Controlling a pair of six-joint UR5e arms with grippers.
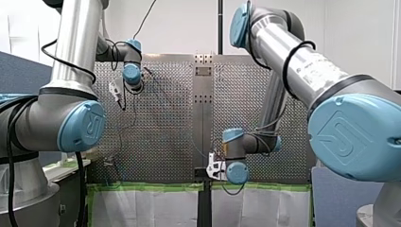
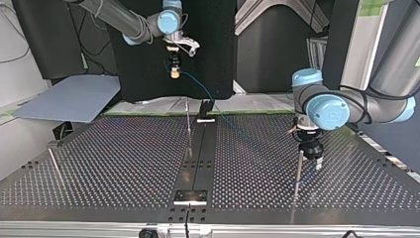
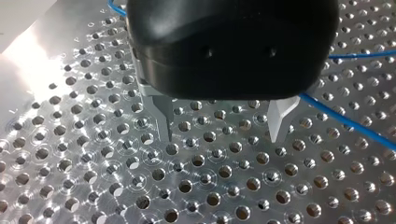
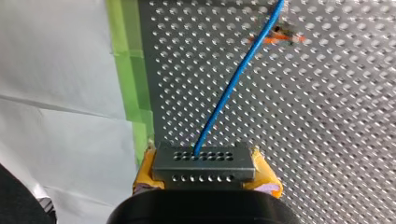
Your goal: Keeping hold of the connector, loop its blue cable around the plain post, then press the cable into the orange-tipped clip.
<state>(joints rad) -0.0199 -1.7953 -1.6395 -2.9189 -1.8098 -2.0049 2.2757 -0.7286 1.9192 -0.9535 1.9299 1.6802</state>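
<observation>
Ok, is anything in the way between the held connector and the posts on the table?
Nothing visible. My right gripper holds the connector in the air, apart from the middle post, with open space between. My left gripper hovers open beside the other post.

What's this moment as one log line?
right gripper: shut on connector, raised | blue cable: trailing to table | left gripper: open, empty, near post

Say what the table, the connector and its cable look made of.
Table: bare metal, likely aluminium; it glints around the drilled holes. Connector: dull grey, matte, metal or plastic, unclear; rows of small holes. Cable: blue, smooth sheath, probably plastic; it bends in a gentle curve.
</observation>
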